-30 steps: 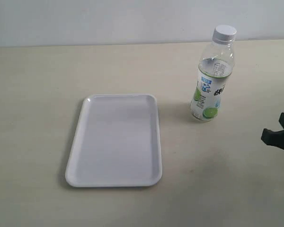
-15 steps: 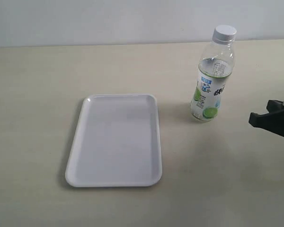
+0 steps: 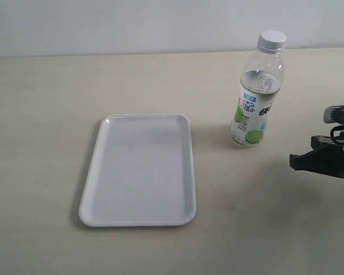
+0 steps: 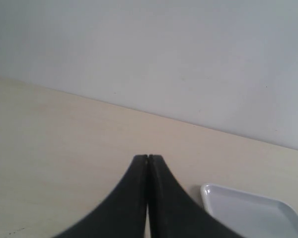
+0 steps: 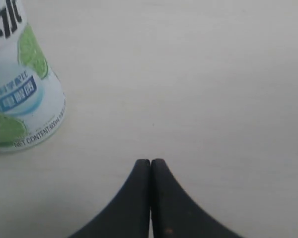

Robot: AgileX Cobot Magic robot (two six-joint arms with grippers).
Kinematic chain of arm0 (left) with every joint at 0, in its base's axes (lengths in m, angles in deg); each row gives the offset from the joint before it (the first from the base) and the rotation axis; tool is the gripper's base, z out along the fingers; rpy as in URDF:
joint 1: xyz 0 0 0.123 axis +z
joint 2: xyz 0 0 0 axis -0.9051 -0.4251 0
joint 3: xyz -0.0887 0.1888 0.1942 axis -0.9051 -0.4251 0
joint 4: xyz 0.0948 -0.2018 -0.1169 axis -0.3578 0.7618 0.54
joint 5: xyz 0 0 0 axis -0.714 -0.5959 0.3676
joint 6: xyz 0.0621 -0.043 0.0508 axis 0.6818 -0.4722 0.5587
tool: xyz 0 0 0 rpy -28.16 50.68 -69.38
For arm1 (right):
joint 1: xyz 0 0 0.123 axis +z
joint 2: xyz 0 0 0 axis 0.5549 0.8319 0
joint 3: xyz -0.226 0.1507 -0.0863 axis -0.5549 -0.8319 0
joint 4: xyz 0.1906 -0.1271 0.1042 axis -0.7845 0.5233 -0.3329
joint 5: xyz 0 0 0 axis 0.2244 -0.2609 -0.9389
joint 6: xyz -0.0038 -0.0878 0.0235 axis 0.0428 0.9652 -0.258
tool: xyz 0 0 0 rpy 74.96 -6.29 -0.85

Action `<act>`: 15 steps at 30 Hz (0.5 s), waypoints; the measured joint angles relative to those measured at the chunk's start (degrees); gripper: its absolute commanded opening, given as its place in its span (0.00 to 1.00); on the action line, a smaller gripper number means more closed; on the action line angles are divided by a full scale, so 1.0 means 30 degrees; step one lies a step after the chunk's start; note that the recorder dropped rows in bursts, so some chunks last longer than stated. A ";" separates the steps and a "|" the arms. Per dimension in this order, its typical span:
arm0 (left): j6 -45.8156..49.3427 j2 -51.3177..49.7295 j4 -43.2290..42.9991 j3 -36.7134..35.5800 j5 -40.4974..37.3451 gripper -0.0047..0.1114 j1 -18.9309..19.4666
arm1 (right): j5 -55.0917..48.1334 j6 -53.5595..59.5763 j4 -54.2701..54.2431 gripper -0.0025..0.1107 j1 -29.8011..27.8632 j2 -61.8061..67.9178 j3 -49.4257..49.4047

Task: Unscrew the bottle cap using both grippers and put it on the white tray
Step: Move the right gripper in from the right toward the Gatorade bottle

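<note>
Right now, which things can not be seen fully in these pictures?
- Left claw: absent from the exterior view.
- Right claw: exterior view, cut by the frame edge.
- Bottle: right wrist view, only the lower label shows.
- White tray: left wrist view, far part only.

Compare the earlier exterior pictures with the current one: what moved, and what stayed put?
The right gripper has come in from the right edge toward the bottle, shut and holding nothing. The bottle, the bottle cap and the white tray stayed put.
</note>
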 measured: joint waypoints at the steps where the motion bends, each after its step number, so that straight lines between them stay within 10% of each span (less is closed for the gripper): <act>1: 0.0000 0.0000 0.0000 0.0000 0.0000 0.06 0.0000 | -0.0150 0.0089 0.0000 0.02 0.0000 0.0186 0.0113; 15: 0.0000 0.0000 0.0000 0.0000 0.0000 0.06 0.0000 | 0.3275 -0.0285 0.4048 0.02 0.0000 0.0478 -0.0608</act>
